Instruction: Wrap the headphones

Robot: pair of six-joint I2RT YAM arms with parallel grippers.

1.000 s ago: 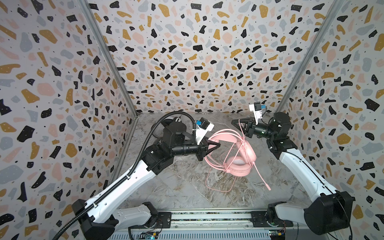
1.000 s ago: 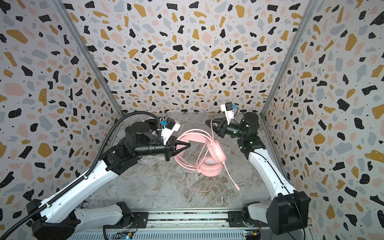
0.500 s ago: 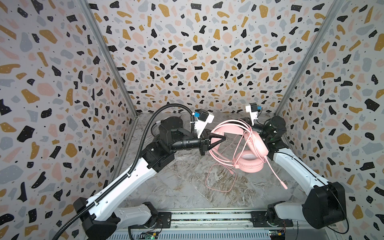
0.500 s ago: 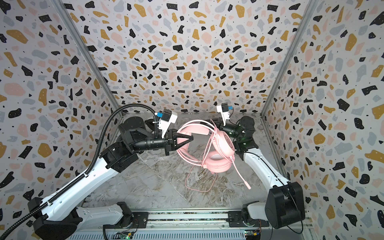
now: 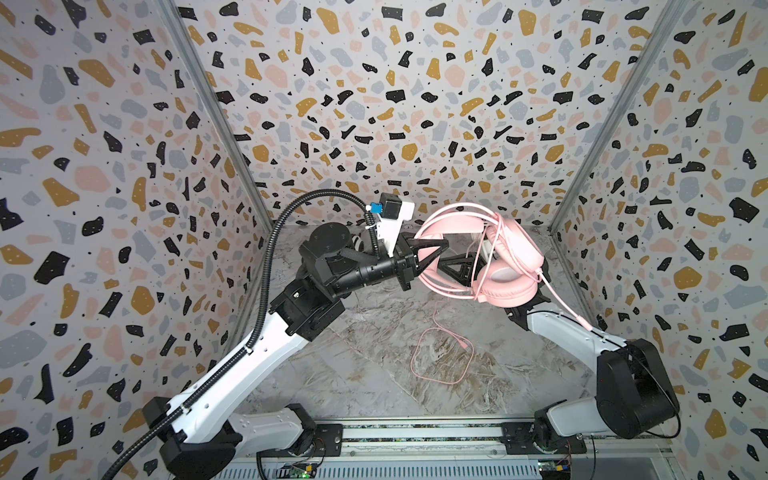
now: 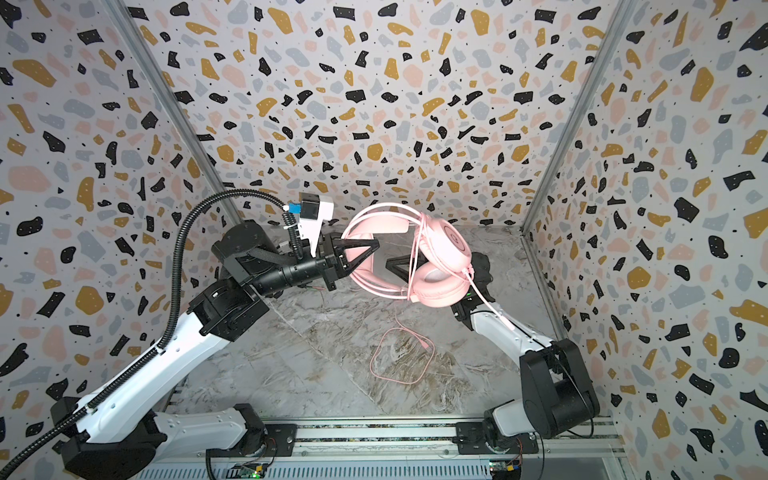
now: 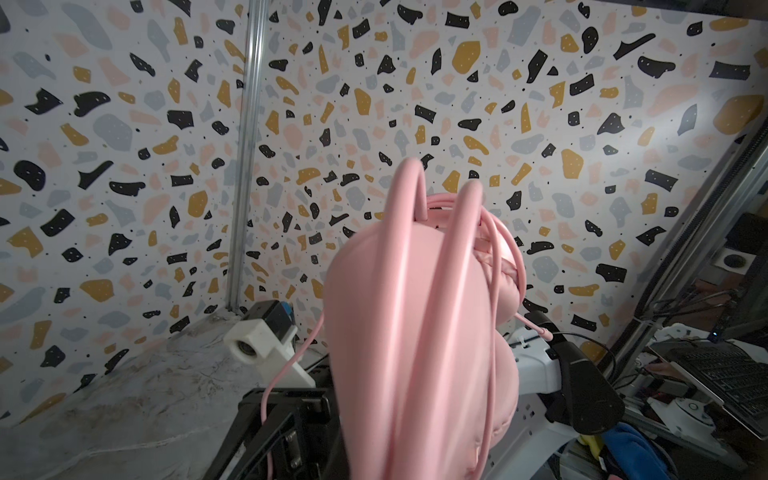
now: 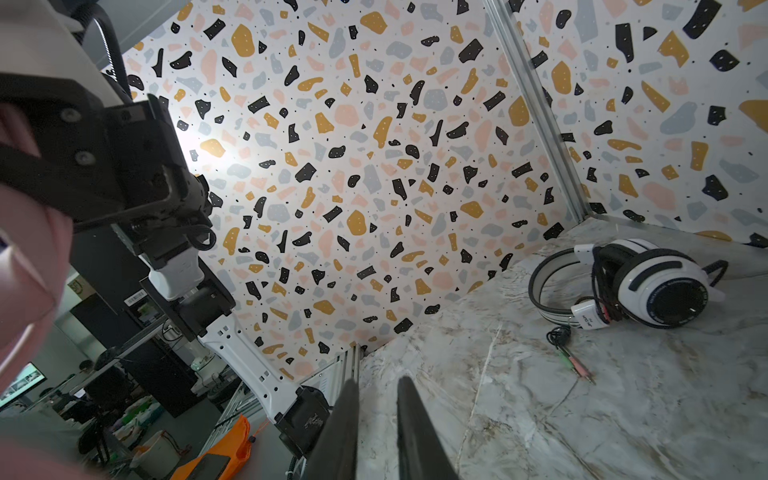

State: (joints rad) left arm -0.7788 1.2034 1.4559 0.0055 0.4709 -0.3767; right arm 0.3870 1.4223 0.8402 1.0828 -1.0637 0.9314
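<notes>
Evidently mid-wrap, the left gripper [image 5: 441, 246] is clamping the pink headset [image 5: 513, 249] by its headband [image 5: 453, 219], holding it well above the table [image 5: 353, 374]. Its cable [image 5: 412, 362] is looping round the earcups [image 5: 505, 287], with slack trailing down. The right gripper [image 8: 379, 380] is sitting narrowly parted, apparently empty, and is probably needing to catch that slack.

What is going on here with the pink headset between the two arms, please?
The left claw is shut on the pink headset's headband, holding it above the table. Its pink cable is looped over band and earcups, the rest trailing to a loose loop on the table. The right claw sits by the earcups, slightly open. The white-and-black headset lies on the table.
</notes>
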